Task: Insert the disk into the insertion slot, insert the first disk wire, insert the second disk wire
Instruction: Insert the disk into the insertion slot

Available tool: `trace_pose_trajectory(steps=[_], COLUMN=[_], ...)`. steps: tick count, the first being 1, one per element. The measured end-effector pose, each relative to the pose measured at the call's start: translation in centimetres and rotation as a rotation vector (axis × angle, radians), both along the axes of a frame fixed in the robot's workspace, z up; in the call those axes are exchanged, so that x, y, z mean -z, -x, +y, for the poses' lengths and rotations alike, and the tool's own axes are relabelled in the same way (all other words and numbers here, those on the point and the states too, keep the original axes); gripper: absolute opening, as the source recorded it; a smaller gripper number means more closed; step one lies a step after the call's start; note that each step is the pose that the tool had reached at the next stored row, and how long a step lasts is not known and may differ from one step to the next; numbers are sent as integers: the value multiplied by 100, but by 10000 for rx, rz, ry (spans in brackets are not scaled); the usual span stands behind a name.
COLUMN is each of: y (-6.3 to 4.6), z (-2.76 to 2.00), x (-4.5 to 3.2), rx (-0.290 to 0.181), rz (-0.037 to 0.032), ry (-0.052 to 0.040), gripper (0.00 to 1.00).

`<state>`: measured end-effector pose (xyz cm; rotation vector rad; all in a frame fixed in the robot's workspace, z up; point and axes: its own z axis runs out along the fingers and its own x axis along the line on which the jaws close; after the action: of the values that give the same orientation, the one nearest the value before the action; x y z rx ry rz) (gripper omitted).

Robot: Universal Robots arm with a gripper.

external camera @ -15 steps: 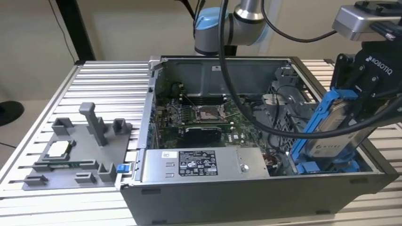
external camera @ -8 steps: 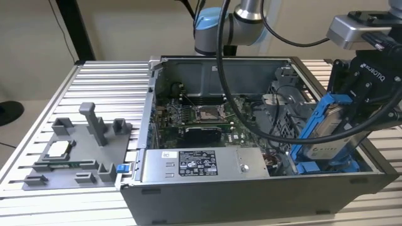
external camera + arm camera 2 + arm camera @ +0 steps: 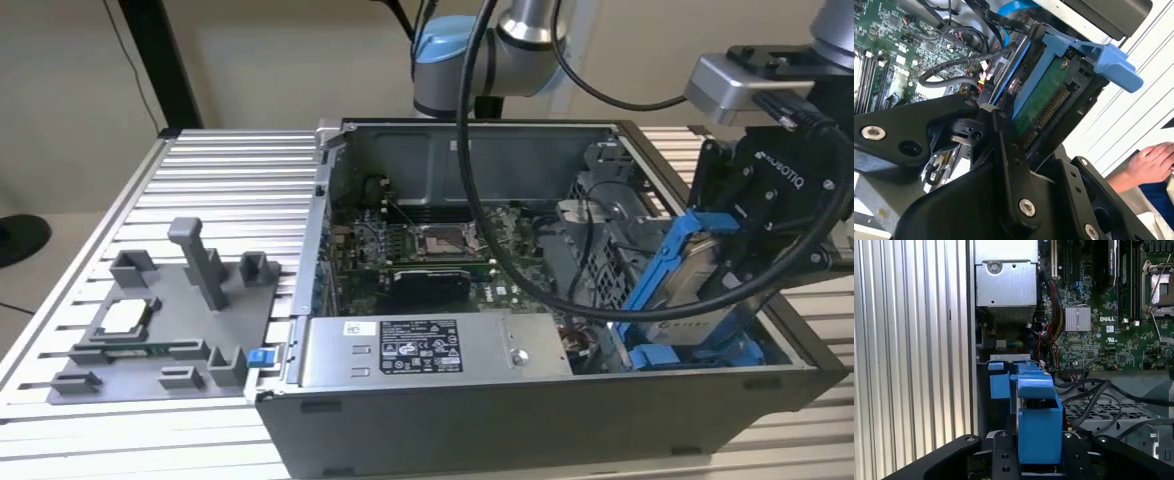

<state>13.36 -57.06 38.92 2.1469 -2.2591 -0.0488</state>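
Above the insertion slot: the disk (image 3: 691,285) hangs tilted in the tool (image 3: 741,250) at the case corner on the exterior view's right, one end down towards the slot's blue rails.
Insertion slot (image 3: 687,352): a bay with blue guides low in that corner. Whether the disk's lower end touches the guides cannot be told.
Tool: closed on the disk, with the black fingers clamped against its sides partway along its length.
Disk underside: the second wrist view shows a green circuit board (image 3: 1046,100) and a row of connector contacts facing the camera.
Handling (judged): stiff, fairly dense for its size, and sensitive to knocks. The exposed board and contacts should not be pressed.
Grip site (judged): the long side edges of the blue carrier (image 3: 1039,420) suit a grip, being plastic with some give. The smooth metal face may slip.
Edges: the case wall (image 3: 534,420) and the grey metal box (image 3: 420,350) with its sticker bound the bay closely, so the disk will likely bind unless squared to the rails.
Cables: black leads (image 3: 1089,395) lie just beside the bay, and a thick black hose (image 3: 534,290) from the arm loops across the case opening. Both could snag.
Motherboard (image 3: 441,250): lies on the case floor, well apart from the disk.
Open room: free space lies above the case and over the slatted worktop (image 3: 227,170). A grey fixture (image 3: 160,320) stands on it, far from the tool.
Person's hand (image 3: 1154,160): rests outside the case, near its edge, in the second wrist view.
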Motion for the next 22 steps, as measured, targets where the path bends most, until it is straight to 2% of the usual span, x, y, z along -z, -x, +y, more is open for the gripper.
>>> trace_pose_trajectory(steps=[1, 3, 7, 9, 10, 12, 14, 16, 19, 22], y=[0, 1, 0, 2, 11, 49, 103, 157, 174, 174], z=[-1, -3, -3, 1, 9, 26, 50, 83, 117, 128], x=[-3, -39, -205, -229, -229, -220, -199, -163, -110, -69], rx=[5, 9, 11, 9, 9, 9, 9, 10, -93, -355], rz=[0, 20, 36, 35, 5, -119, -212, -244, -299, -400], ry=[1, -6, -5, -9, -11, -19, -21, -20, -21, -27], gripper=[100, 100, 100, 100, 100, 100, 100, 100, 100, 100])
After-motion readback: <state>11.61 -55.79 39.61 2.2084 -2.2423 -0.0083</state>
